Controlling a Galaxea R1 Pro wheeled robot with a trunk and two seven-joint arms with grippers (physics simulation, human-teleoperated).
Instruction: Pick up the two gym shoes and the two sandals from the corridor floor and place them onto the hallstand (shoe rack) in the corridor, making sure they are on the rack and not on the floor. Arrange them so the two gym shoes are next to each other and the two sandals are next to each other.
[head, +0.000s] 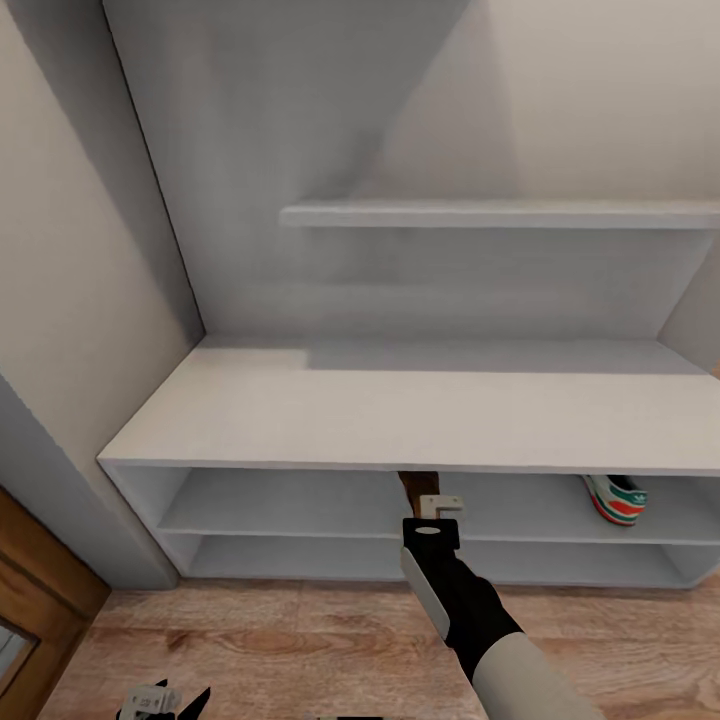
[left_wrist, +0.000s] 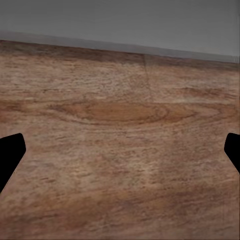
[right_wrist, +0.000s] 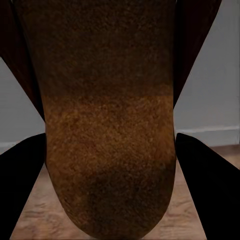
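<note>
Sandal (right_wrist: 107, 150): brown, clamped between right gripper (head: 432, 512) fingers, frame centre, at hallstand (head: 400, 420) upper shelf row
Gym shoe (head: 615, 498): same row, right
Left gripper (head: 165, 700): spread, over wood-plank corridor floor (left_wrist: 120, 150); bottom left

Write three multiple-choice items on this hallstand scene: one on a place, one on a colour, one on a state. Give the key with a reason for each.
1. Where does the gym shoe lie?
A. on the bench top
B. on the upper open shelf row, toward the right
C. on the floor

2. What colour is the sandal between the right hand's fingers?
A. brown
B. white
C. teal

3. What state is the left hand in?
A. shut on a sandal
B. shut on a gym shoe
C. open, with only wood floor between its fingers

Key: B, the head view shows the shoe under the bench top on the upper shelf; A, the right wrist view shows a brown sole; C, the fingertips stand far apart over bare planks.
</note>
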